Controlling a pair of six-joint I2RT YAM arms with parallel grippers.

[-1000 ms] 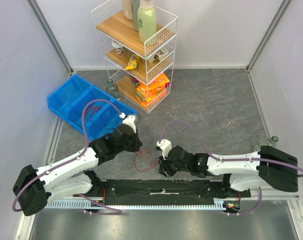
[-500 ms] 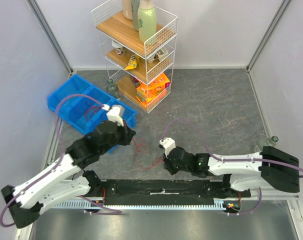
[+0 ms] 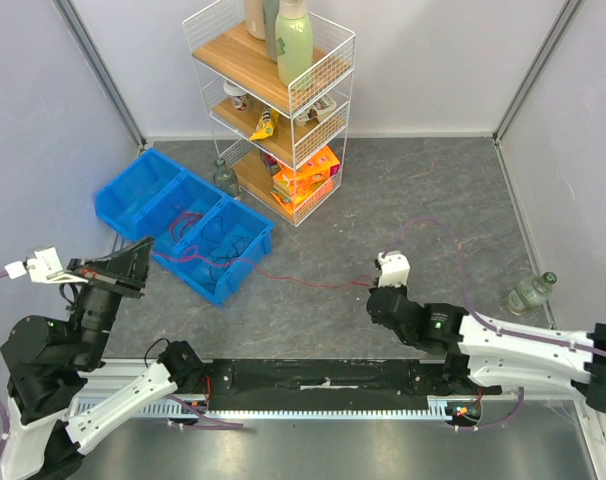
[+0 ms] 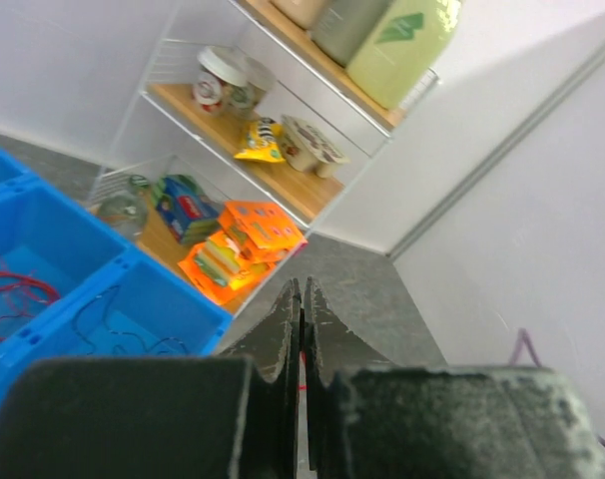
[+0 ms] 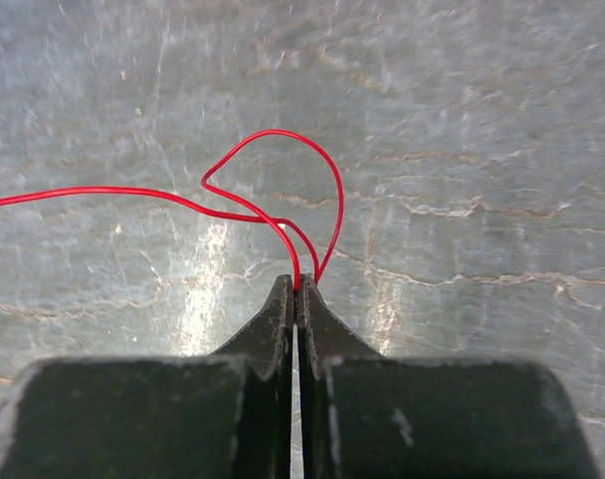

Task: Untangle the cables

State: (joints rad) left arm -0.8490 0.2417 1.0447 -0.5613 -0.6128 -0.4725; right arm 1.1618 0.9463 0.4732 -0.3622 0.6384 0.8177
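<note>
Top external: left gripper (image 4: 302, 295) and right gripper (image 5: 299, 285) are pinching red wire (image 5: 283, 132) stretched between them. Other cables (image 4: 18, 289) are sitting in left bin (image 3: 123, 198); probably nearly done.

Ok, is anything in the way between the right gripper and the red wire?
Nothing visible does. The right gripper is shut on the red wire, which loops just ahead of it above the table. Further left the wire passes the blue bin's corner toward the left gripper.

White links, blk joints noted on left arm (image 3: 118, 405) & right arm (image 3: 513, 345); mauve hoses (image 3: 420, 220) attached; fingers (image 5: 273, 319) blk, tapered.
</note>
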